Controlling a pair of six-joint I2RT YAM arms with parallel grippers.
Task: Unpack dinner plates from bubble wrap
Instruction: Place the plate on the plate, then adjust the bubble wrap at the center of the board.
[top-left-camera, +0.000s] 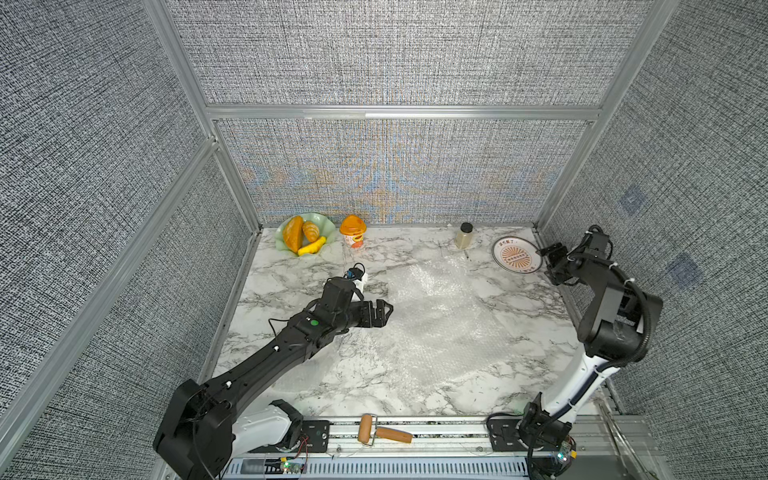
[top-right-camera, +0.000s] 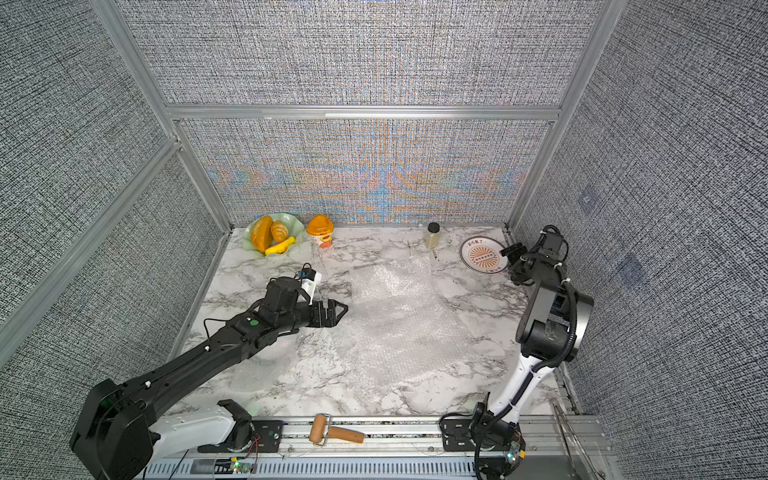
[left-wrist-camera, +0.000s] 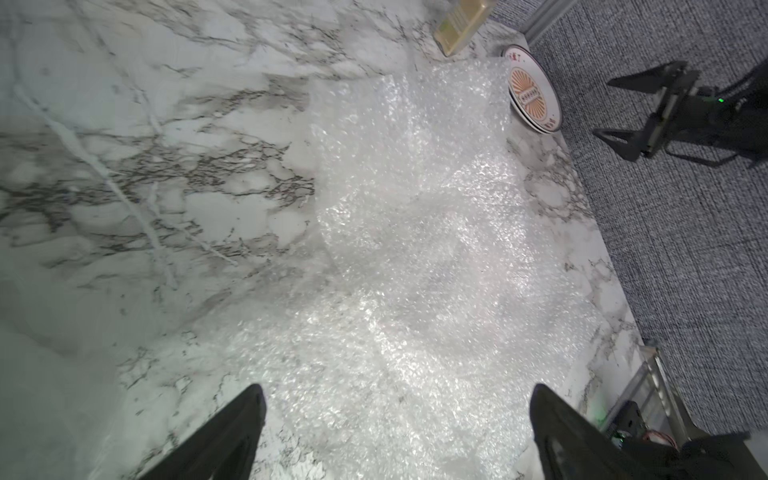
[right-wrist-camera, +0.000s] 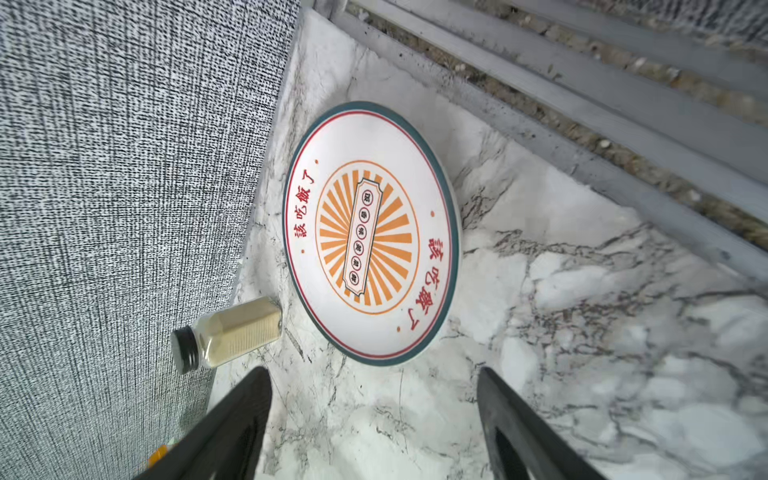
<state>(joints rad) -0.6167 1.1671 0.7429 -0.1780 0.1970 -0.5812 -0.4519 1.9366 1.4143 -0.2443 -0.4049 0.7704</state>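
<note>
Crinkly bubble wrap, round sunburst plate

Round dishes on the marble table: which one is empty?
The white, dark-rimmed plate with the orange sunburst centre, in the far right corner; the pale green wavy-edged dish holds bread.

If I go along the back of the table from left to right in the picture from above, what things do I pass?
You'd pass the pale green dish of bread, then the orange-lidded cup, then the small jar with black cap, then the sunburst dinner plate.
</note>
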